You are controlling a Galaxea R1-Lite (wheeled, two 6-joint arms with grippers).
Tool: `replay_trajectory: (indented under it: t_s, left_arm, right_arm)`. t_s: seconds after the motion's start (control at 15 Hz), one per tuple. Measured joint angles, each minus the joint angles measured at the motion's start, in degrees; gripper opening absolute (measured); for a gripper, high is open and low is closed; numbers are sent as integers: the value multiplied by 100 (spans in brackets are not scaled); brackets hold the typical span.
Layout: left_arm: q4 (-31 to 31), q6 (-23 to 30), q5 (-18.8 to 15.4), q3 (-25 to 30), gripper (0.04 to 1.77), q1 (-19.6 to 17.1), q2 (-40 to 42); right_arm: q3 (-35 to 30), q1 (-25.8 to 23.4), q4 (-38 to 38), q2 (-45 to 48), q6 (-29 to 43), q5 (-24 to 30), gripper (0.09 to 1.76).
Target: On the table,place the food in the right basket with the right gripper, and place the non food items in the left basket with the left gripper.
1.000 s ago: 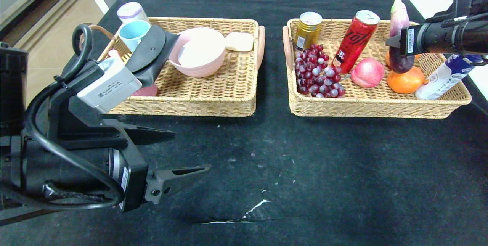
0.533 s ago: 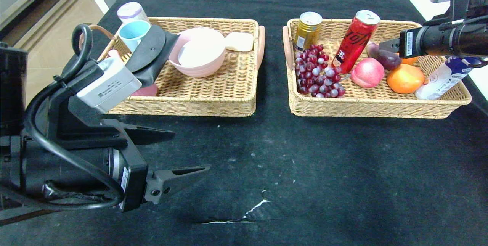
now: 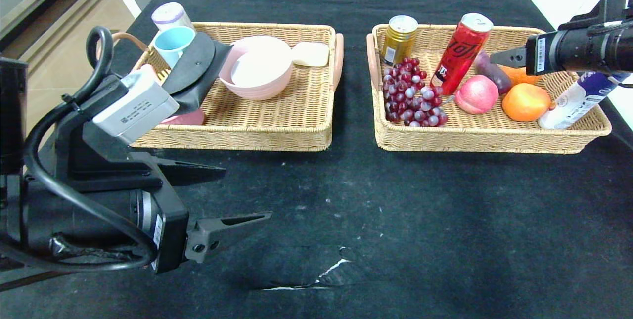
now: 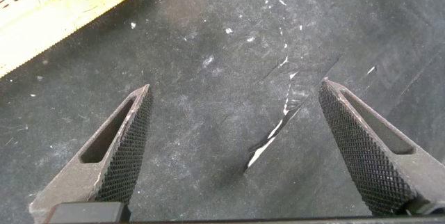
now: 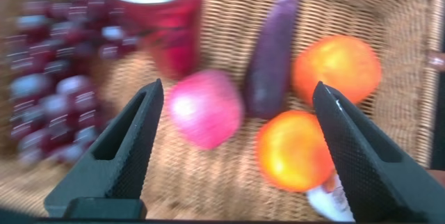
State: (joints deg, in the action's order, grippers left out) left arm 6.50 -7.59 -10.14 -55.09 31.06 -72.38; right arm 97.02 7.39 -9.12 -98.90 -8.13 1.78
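Right hand [image 5: 236, 147]: you have it above the far right side of the right basket [image 3: 474, 142], fingers spread wide with nothing between them.
Eggplant [image 3: 493, 75]: it lies free in the basket just under and ahead of that hand, between the red can [image 3: 460, 54] and the two oranges [image 3: 525, 102].
Key relation: in the right wrist view the eggplant's long axis runs away from the hand, stem end farthest, and it sits between the open fingers but below them, not touched.
Other food: grapes [image 3: 411, 96], peach [image 3: 476, 94], gold can [image 3: 398, 39] and a white bottle [image 3: 573, 100] share the same basket.
Left hand [image 3: 222, 198]: parked low over the bare black counter [image 3: 395, 220], near the front, fingers wide and empty.
Left basket [image 3: 277, 133]: holds the pink bowl [image 3: 259, 72], cups, soap and a dark flat item.
Your call: no loose item shows on the counter, so sorting looks finished; I judge you only need to lift the right hand clear.
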Motion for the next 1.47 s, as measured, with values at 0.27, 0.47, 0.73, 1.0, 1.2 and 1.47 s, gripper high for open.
replay_trajectory:
  t_s: [0.27, 0.47, 0.73, 1.0, 1.2, 1.47]
  left_arm:
    - [0, 7, 0, -1, 172, -4, 39]
    - [-6, 7, 0, -1, 172, -4, 99]
    - [15, 18, 4, -1, 172, -2, 217]
    - [44, 24, 9, 11, 172, -4, 460]
    - [48, 43, 17, 118, 172, -4, 708]
    - [55, 62, 34, 407, 172, -74, 1303]
  right_arm:
    - [-673, 74, -9, 720, 4, 640, 163]
    - [-1357, 201, 6, 1304, 1, 976, 166]
    - [-2365, 479, 33, 2027, -13, 1053, 168]
    - [-3305, 812, 66, 2754, -21, 1045, 169]
    - [-3886, 984, 69, 3330, 0, 1045, 170]
    - [-4454, 1041, 17, 4180, 20, 1048, 170]
